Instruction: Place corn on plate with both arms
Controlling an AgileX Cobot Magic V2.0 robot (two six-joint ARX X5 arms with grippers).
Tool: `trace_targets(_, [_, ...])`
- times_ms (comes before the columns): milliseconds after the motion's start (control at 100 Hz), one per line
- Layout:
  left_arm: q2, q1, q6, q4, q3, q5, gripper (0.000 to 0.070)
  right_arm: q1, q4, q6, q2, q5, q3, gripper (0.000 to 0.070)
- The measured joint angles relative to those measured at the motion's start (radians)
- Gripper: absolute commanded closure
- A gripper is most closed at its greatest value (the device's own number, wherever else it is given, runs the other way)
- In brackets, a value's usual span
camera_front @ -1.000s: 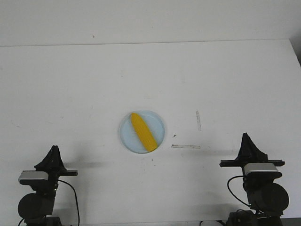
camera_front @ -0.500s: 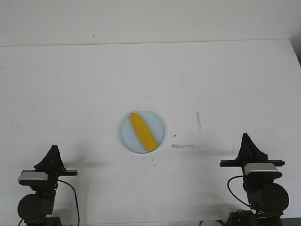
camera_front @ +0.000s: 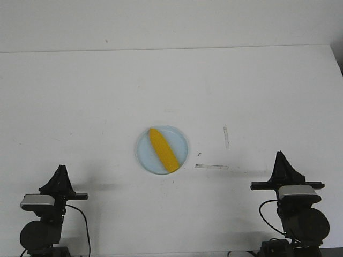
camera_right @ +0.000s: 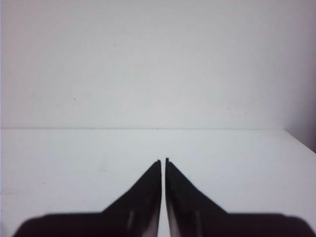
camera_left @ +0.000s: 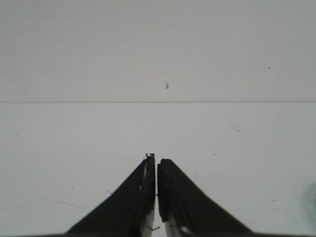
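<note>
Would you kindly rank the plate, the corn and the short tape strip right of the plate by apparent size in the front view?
1. plate, largest.
2. corn, lying inside the plate's rim.
3. tape strip, smallest: shorter than the corn and much thinner.
All lie on the table at similar distance, so the order seems reliable.

It looked like a robot test lab: a bare white table (camera_front: 80,107) against a plain white wall (camera_front: 171,21), two black arms (camera_front: 45,211) mounted at the near edge, and bits of tape (camera_front: 211,166) stuck on the top.
</note>
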Motion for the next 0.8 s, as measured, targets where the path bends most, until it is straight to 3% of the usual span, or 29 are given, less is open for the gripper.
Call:
trace_targets(580, [0.0, 0.0, 0.0, 0.0, 0.0, 0.0, 0.0699, -0.011, -0.01, 0.0, -0.029, -0.002, -0.006, 0.0685])
trace_targets(800, [0.0, 0.0, 0.0, 0.0, 0.0, 0.0, 0.0699, -0.027, 0.008, 0.0, -0.11, -0.005, -0.109, 0.0685])
